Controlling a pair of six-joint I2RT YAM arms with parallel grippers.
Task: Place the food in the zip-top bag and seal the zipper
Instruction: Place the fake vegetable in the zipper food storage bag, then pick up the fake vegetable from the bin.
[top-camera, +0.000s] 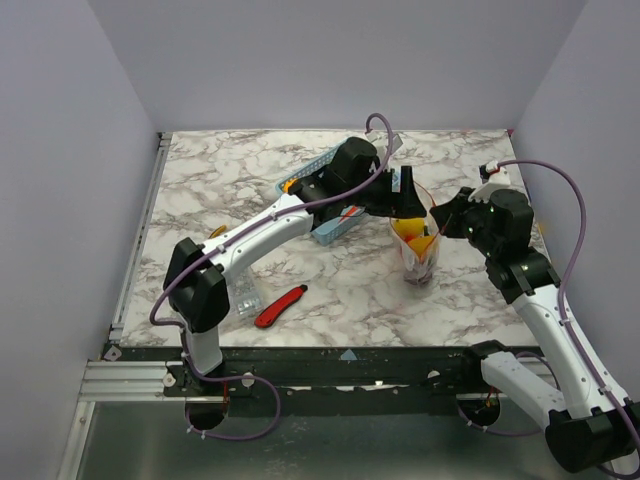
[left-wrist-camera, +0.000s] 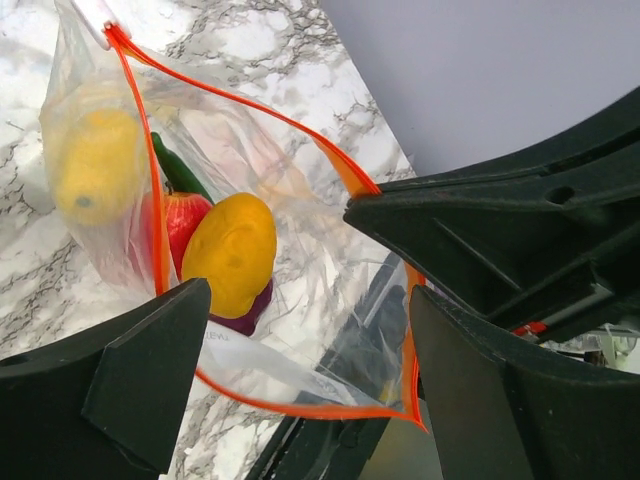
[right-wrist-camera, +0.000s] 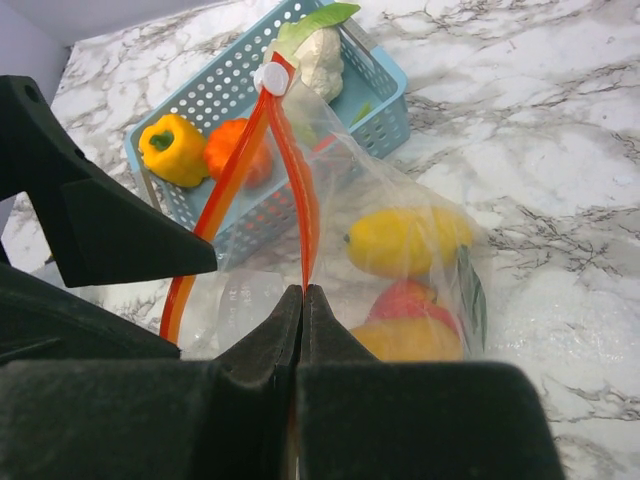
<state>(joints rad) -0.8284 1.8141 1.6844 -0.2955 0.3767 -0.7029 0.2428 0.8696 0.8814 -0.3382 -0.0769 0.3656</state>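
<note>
Black fingers of the right gripper (right-wrist-camera: 303, 300) fill the bottom of its wrist view. They are pressed tight together on the orange zipper (right-wrist-camera: 307, 215) at one side of the mouth of the bag (right-wrist-camera: 400, 180). The bag stands upright on the table (top-camera: 220, 170), just beside the blue basket (right-wrist-camera: 385, 120), with its mouth gaping. A white slider (right-wrist-camera: 270, 78) sits at the far end of the zipper.

Inside the bag lie a lemon (left-wrist-camera: 95, 165), a red apple (left-wrist-camera: 185, 225) and a yellow-orange piece (left-wrist-camera: 232, 250). A purple piece (left-wrist-camera: 245, 315) is mostly hidden beneath that one, and only a strip of a green piece (left-wrist-camera: 178, 170) shows.

The left gripper (left-wrist-camera: 310, 320) hangs over the mouth with its fingers spread wide, gripping nothing. Whether they touch the plastic is unclear.

The basket holds a yellow pepper (right-wrist-camera: 175, 148), an orange piece (right-wrist-camera: 235, 150) blurred behind the plastic, and a cauliflower (right-wrist-camera: 315, 50) partly behind the bag. A red knife (top-camera: 280, 306) lies near the left arm.
</note>
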